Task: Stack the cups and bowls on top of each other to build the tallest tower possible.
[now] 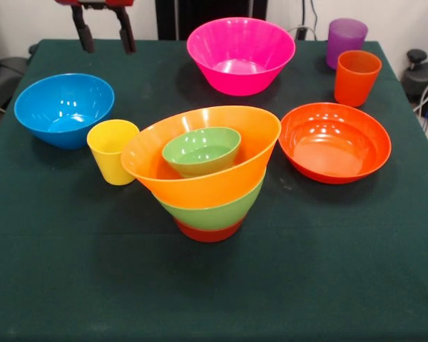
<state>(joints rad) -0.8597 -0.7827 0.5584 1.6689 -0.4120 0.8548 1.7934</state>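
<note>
- The table [50, 285], under a dark green cloth, carries all the bowls and cups.
- The tower [207, 178] stands near the table's middle: a small red-orange bowl [208, 232] at the base, a medium green bowl [217, 212] in it, a large yellow-orange bowl [200, 182] above that, tilted, and a small green bowl [201, 149] lying inside on top.
- A large pink bowl [240, 55] sits upright at the far side, well apart from the tower.
- A shallow orange bowl [334, 142] rests right of the tower, near it but not touching.
- A blue bowl [64, 109] sits at the left.
- The yellow cup [113, 151] stands upright between the blue bowl and the tower, just beside both.
- The orange cup [356, 77] stands behind the shallow orange bowl; the purple cup [345, 39] is just behind it.
- The hand [104, 32] hangs at the top left edge above the table, its two dark fingers [83, 32] spread apart, holding nothing.
</note>
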